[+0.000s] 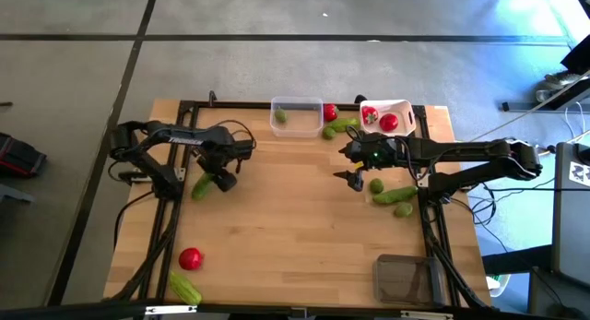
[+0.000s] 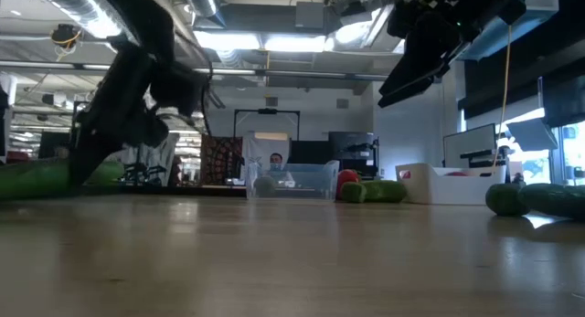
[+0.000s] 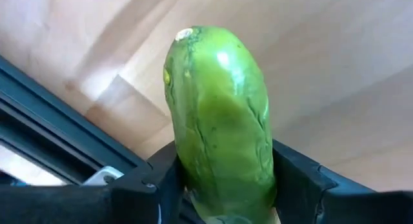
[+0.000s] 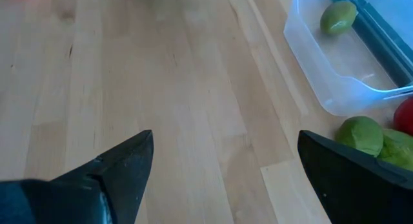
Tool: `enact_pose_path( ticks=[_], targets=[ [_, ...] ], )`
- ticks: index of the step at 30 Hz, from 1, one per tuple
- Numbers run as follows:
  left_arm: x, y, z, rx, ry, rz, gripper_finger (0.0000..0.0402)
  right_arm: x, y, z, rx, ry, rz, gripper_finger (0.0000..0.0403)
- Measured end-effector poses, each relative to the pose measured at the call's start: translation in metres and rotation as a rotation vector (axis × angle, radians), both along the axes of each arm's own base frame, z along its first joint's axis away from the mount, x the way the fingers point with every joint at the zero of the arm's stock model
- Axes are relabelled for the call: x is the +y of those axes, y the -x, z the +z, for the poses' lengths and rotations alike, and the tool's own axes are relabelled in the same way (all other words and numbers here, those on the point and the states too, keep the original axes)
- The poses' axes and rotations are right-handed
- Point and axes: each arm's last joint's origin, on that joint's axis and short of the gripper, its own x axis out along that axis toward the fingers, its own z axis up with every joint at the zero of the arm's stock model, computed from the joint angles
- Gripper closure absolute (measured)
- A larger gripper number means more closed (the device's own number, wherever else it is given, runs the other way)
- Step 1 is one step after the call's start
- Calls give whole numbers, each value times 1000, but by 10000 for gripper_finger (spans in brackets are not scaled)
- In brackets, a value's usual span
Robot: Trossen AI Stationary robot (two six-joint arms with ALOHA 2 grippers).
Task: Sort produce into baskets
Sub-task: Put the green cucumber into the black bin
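My left hand (image 1: pixel 219 177) closes on an elongated bumpy green cucumber (image 1: pixel 202 185) at the left side of the wooden counter (image 1: pixel 277 237). Beyond that hand and to its right sits the clear plastic rectangular tub (image 1: pixel 296 116), one small round olive-green fruit (image 1: pixel 281 117) in it. My right hand (image 1: pixel 353 175) hangs open, well apart from the left; another round green fruit (image 1: pixel 376 185) lies just beside it, with the white rectangular tub (image 1: pixel 402 109) beyond it, holding small red rounded pieces (image 1: pixel 388 123).
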Motion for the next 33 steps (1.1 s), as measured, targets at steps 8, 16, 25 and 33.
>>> enact_pose_path(
  ticks=[8, 16, 25, 33],
  targets=[
    [-10, -5, 32, -196, -74, -42, 219, 0, 0, 0, 0, -1, -1, 40],
    [-19, -11, 56, -457, -152, -101, 218, 0, 0, 0, -1, -1, -1, 40],
    [-28, -32, 81, -821, -253, -262, 218, 0, 0, 0, -3, 0, -1, 40],
    [-30, -53, 97, -1068, -357, -402, 218, 0, 0, 0, -4, -1, -1, 40]
  ],
)
